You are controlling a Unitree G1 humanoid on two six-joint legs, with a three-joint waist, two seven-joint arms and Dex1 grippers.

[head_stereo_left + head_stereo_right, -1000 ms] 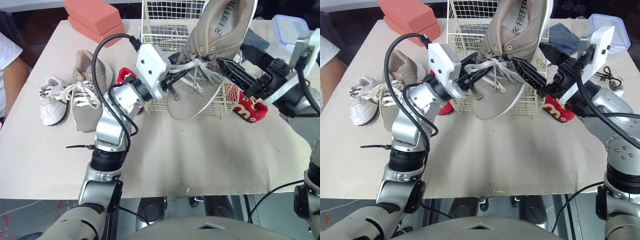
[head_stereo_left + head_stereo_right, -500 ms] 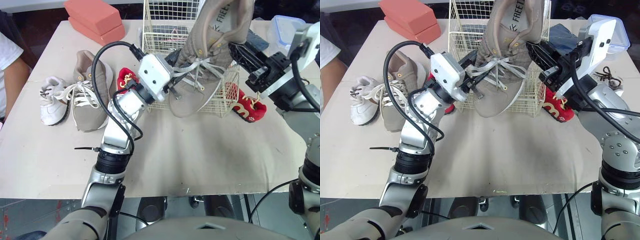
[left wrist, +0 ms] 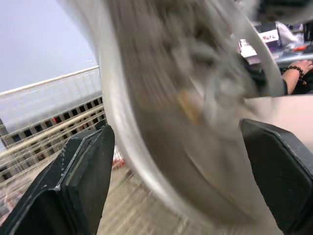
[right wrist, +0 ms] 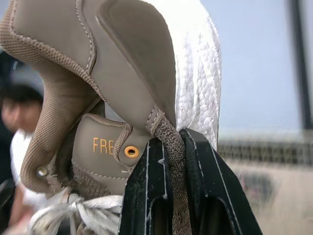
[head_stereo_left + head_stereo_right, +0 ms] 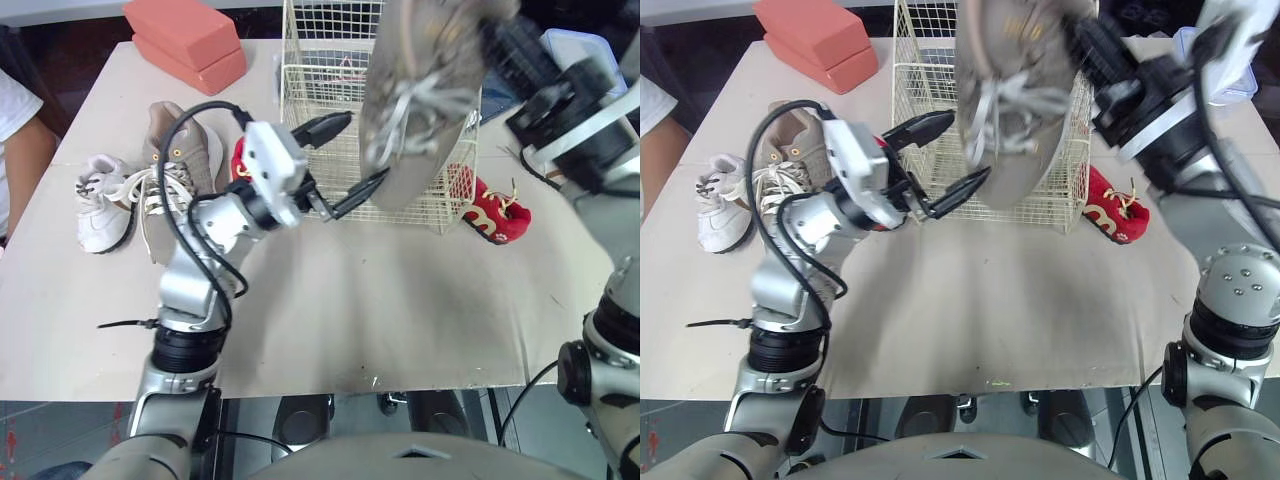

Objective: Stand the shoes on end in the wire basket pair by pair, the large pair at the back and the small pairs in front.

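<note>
Now the right gripper [image 4: 172, 142], pinching the side of the large tan lace-up sneaker [image 5: 420, 100], hangs it toe-down over the white wire basket [image 5: 300, 68] at upper centre. The left gripper [image 5: 367, 146] hovers beside the toe, its jaws spread. The next move is probably to lower the sneaker toward the basket's back wall.

Stacked salmon blocks [image 5: 185, 40] far left on beige table [image 5: 400, 300], clear plastic box [image 5: 572, 45] far right, person's arm [image 5: 20, 150] at left edge

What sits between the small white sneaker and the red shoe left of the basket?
A large tan shoe lies there, between the white sneaker and the red shoe, as the left eye view shows.
</note>
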